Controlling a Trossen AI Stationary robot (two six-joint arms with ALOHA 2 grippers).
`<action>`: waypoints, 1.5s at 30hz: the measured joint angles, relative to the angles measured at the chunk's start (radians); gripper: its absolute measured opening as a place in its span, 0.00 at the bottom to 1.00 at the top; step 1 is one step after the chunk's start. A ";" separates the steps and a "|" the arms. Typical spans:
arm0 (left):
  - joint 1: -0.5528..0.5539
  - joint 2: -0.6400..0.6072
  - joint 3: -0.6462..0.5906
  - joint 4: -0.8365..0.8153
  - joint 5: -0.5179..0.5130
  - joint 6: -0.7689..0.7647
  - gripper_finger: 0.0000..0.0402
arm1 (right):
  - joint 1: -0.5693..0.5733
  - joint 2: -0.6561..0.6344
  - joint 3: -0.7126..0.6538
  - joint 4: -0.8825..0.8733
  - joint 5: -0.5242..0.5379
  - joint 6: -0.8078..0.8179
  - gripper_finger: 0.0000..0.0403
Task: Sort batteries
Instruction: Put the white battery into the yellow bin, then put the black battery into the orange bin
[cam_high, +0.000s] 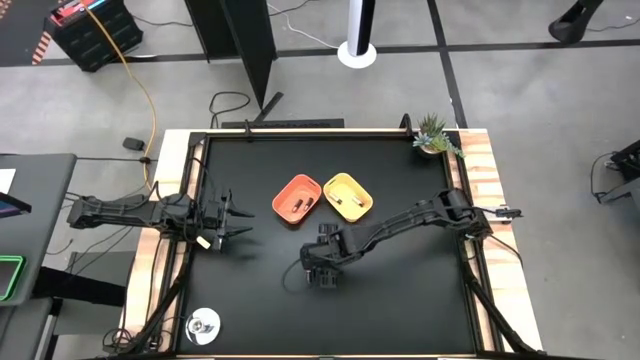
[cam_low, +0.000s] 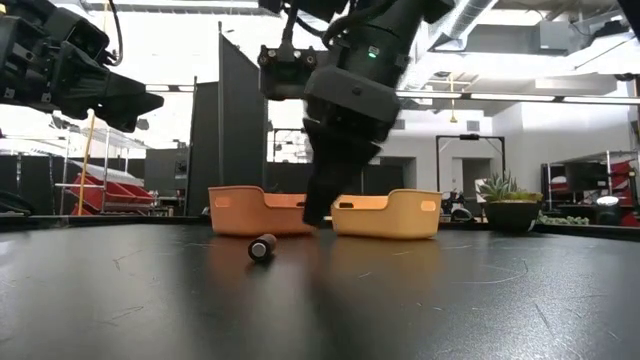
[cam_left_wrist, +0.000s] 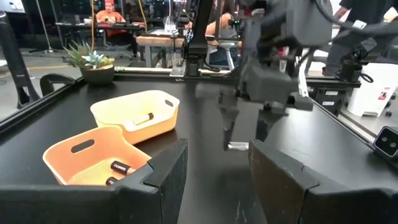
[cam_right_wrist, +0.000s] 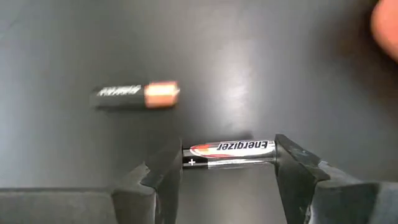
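Right wrist view: right pincer (cam_right_wrist: 229, 163) holds battery (cam_right_wrist: 229, 154) reading "Energizer".

The right hand (cam_right_wrist: 229, 163) holds a silver battery (cam_right_wrist: 229, 154) (a copper-tipped battery (cam_right_wrist: 137, 96) lies near).

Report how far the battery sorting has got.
Done: two dark batteries lie in the orange tray and two batteries in the yellow tray. In hand: the right hand holds an Energizer battery off the table, fingers closed on its ends. Left: that one and the copper-tipped battery beside it. The left hand waits at the table's left side.
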 joint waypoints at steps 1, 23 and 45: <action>0.000 0.000 0.000 -0.001 0.000 0.000 0.42 | -0.003 -0.007 0.006 -0.011 0.010 -0.011 0.52; 0.000 0.000 0.000 -0.009 0.001 -0.005 0.42 | -0.237 -0.232 0.006 -0.453 0.321 -0.050 0.52; 0.000 0.001 0.000 -0.009 0.000 -0.012 0.42 | -0.161 -0.214 -0.022 -0.085 0.154 -0.069 0.89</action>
